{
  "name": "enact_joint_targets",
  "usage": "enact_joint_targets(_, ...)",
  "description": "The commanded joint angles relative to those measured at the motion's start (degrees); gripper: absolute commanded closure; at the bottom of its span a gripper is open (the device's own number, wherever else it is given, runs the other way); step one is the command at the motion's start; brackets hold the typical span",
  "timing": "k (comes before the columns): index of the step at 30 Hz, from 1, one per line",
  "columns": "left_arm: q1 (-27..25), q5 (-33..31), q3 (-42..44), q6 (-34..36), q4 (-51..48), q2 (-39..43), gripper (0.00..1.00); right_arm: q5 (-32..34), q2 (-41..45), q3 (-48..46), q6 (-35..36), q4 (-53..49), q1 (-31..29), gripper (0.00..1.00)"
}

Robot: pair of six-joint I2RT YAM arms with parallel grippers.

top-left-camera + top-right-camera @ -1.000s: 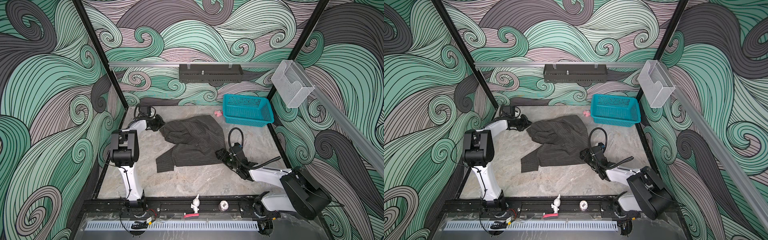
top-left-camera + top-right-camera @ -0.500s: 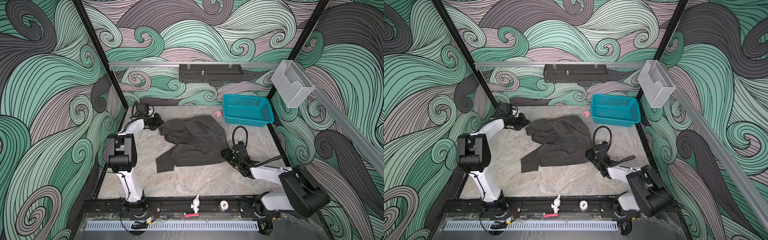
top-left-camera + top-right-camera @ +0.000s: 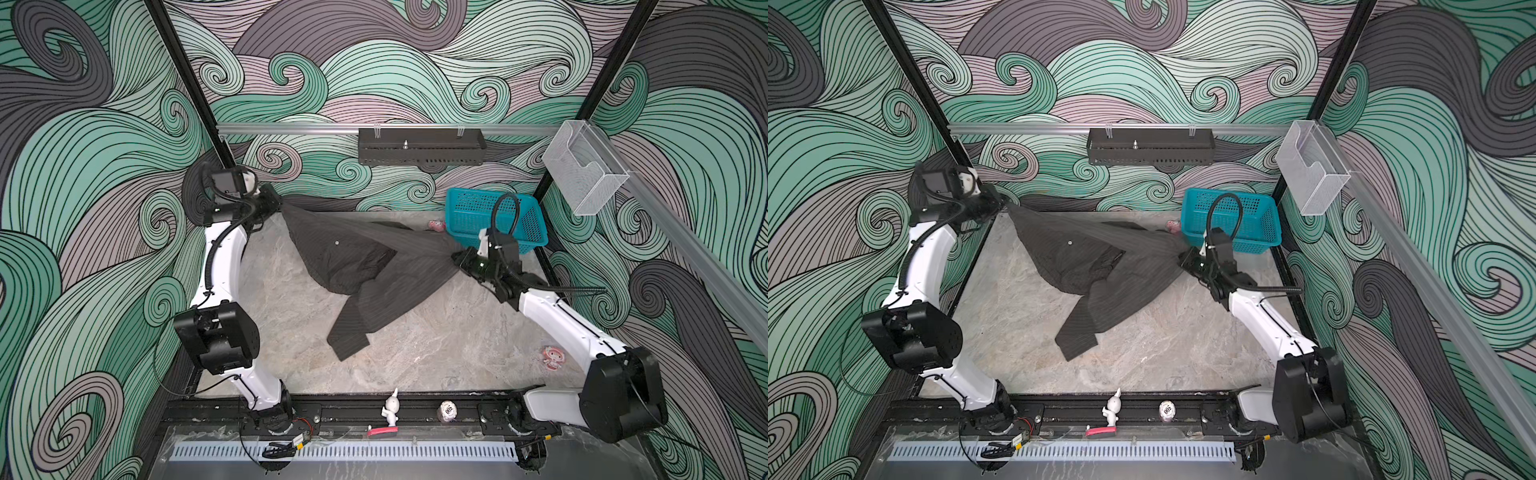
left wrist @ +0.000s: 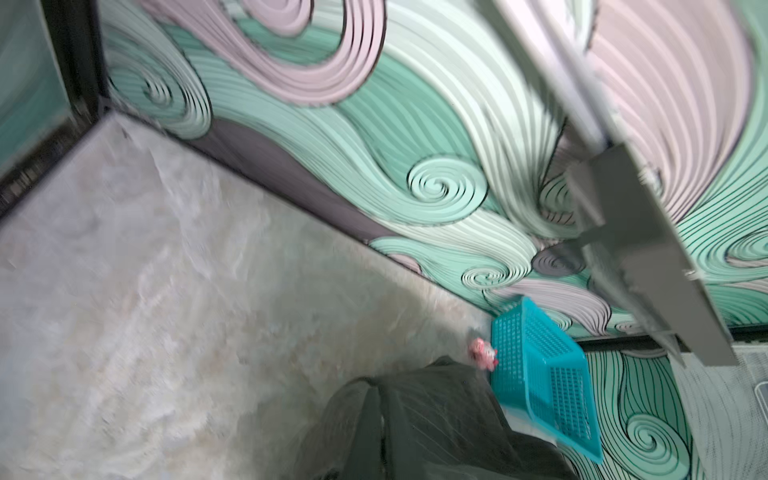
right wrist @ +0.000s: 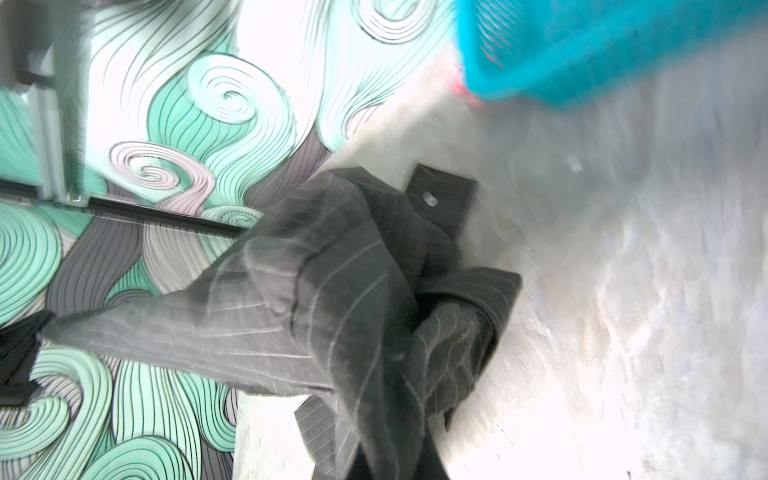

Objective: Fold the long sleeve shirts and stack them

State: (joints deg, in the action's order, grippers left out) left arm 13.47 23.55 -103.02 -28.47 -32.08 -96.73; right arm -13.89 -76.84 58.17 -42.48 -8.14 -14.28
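The dark pinstriped long sleeve shirt (image 3: 357, 266) (image 3: 1088, 257) hangs stretched between my two grippers, mostly lifted off the table. My left gripper (image 3: 277, 204) (image 3: 1005, 202) is shut on its back-left end, raised near the rear left corner. My right gripper (image 3: 456, 257) (image 3: 1183, 254) is shut on its right end, just in front of the teal basket. One sleeve (image 3: 349, 332) trails down onto the table. In the left wrist view the shirt (image 4: 436, 419) bunches at the frame's edge. In the right wrist view its folds (image 5: 332, 299) hide the jaws.
The teal basket (image 3: 494, 220) (image 4: 544, 374) stands at the back right with a small pink toy (image 3: 436, 225) beside it. A sticker (image 3: 552, 357) lies at the right. A white figurine (image 3: 390, 409) and a ball (image 3: 447, 411) sit on the front rail. A black shelf (image 3: 419, 146) hangs on the back wall.
My right gripper has shut on the shirt's right edge and risen toward the basket. The left gripper has lifted up and back. The shirt has gone from lying crumpled to hanging stretched.
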Motion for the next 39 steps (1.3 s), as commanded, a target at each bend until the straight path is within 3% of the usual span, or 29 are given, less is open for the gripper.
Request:
enact_joint_targets(1, 1.38, -1.78, -1.37, 3.58, -4.77, 1.03, 1.0, -2.82, -4.2, 8.0, 9.75, -19.97, 0.74, 0.98)
enact_joint_targets(5, 1.2, 0.38, 7.26, 2.43, -2.82, 2.47, 1.0, -3.76, -11.62, 14.86, 13.58, -29.41, 0.92, 0.86)
enact_joint_targets(8, 0.98, 0.97, 13.77, 2.3, -2.38, 3.68, 1.0, -3.78, -14.14, 16.71, 14.5, -33.78, 0.84, 0.56)
enact_joint_targets(12, 0.68, 1.45, 19.57, 3.03, -2.94, 5.63, 1.0, -0.65, -11.11, 13.5, 13.33, -36.28, -0.46, 0.27)
enact_joint_targets(18, 0.68, 2.0, 23.12, 4.54, -6.05, 7.53, 1.0, 4.03, -4.06, 4.99, 6.77, -37.97, -10.78, 0.04)
enact_joint_targets(22, 0.68, 2.18, 24.05, 4.47, -7.02, 8.33, 1.0, 5.17, -4.48, 0.98, -0.94, -31.95, -22.07, 0.01)
enact_joint_targets(27, 0.68, 2.2, 25.01, 4.04, -6.63, 9.62, 1.0, 8.56, -17.17, 8.11, -2.68, -28.34, -30.81, 0.01)
enact_joint_targets(35, 0.68, 2.27, 25.84, 4.3, -7.11, 10.9, 1.0, 15.31, -39.74, 26.8, 1.93, -35.19, -34.21, 0.01)
enact_joint_targets(39, 0.76, 2.22, 25.58, 4.47, -7.28, 10.92, 1.0, 17.54, -45.08, 29.74, 2.82, -36.82, -34.51, 0.1)
